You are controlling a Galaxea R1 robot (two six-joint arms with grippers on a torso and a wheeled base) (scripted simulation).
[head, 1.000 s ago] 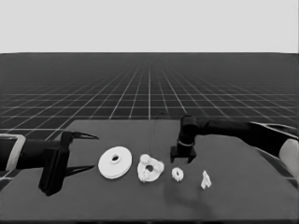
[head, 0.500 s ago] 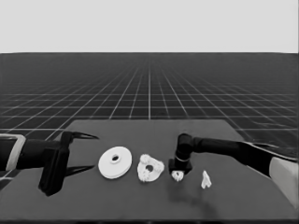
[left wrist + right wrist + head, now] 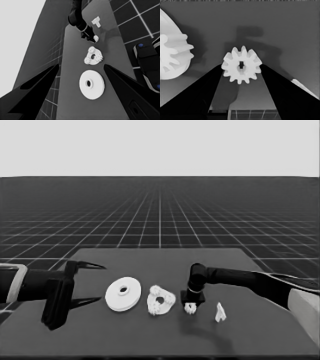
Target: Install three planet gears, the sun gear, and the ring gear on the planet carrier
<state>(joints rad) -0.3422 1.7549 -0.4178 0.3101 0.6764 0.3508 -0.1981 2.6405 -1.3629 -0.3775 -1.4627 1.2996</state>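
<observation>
A small toothed gear (image 3: 190,308) lies on the table right of the smaller round part (image 3: 161,301). My right gripper (image 3: 190,306) stands straight down on this gear. In the right wrist view the gear (image 3: 241,65) fills the gap between the fingertips and touches both, so the right gripper (image 3: 241,75) is shut on it. The smaller round part (image 3: 93,56) carries three small gears around its dark centre hole. The larger round part (image 3: 123,293) lies flat to its left. My left gripper (image 3: 102,282) waits open over the table's left end, holding nothing.
A thin white piece (image 3: 220,312) stands just right of the right gripper. The right arm (image 3: 240,277) reaches in low from the right. Dark machinery with blue lights (image 3: 147,65) shows past the table's edge in the left wrist view.
The right gripper has come down from above the table onto the loose gear and now stands with that gear between its fingertips. The left arm and the other parts have not moved.
</observation>
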